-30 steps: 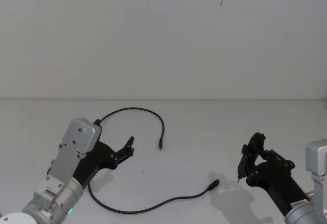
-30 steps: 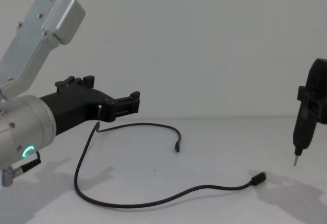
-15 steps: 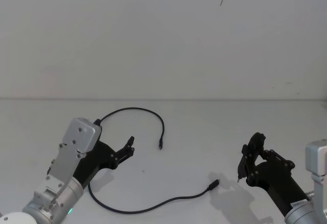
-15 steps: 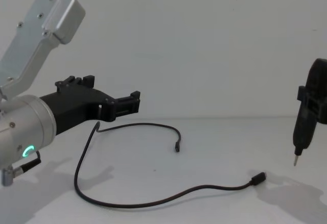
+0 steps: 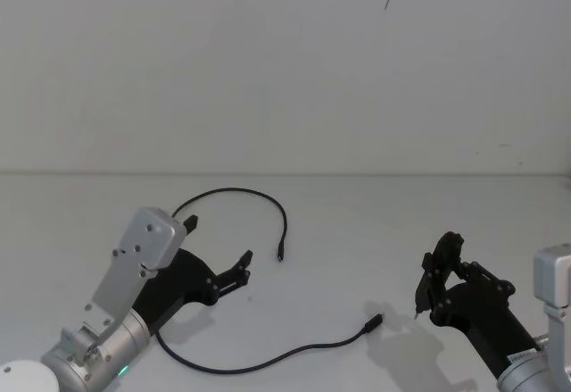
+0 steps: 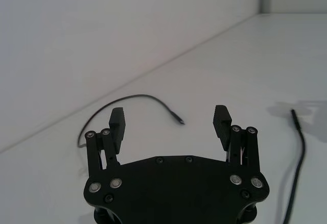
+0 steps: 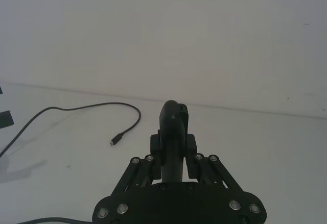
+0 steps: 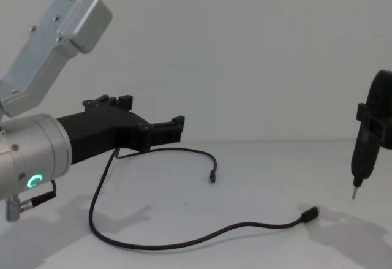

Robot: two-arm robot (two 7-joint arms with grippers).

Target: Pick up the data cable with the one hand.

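Above the tabletop, held the left end effector spread wide and empty, over the left bend of the data cable lying slack in a long curve. Judged best: lowering astride one strand, crosswise, before closing. Parked the right end effector at right, clamped on a slim pin-tipped tool.

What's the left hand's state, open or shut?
Open. The left hand fingers stand wide apart in the wrist view, nothing between them; the cable lies beyond, untouched. The right hand grips a tool.
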